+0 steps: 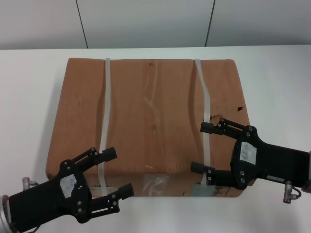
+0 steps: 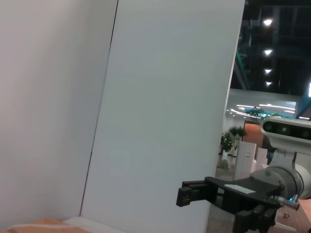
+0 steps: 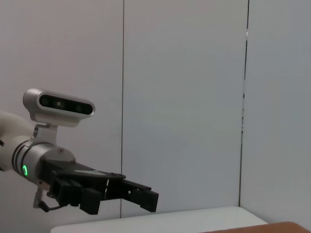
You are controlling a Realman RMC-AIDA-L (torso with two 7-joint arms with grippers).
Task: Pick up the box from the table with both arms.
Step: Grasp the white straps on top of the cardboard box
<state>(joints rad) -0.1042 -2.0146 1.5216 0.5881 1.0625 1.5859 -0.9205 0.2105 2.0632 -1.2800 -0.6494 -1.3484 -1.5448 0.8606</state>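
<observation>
Even, bright overhead lighting; soft shadow under box [image 1: 150, 126] on bench [image 1: 277, 73]; mild blur, no glare.

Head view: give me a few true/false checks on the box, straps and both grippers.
1. The box lies flat on the table. True.
2. Three straps cross its top. False: two, a left strap and a right strap.
3. The left gripper is open near the front-left corner. True.
4. The right gripper is shut on the right strap. False: it is open, fingers spread across that strap.
5. The box top is blue. False: brown cardboard.
</observation>
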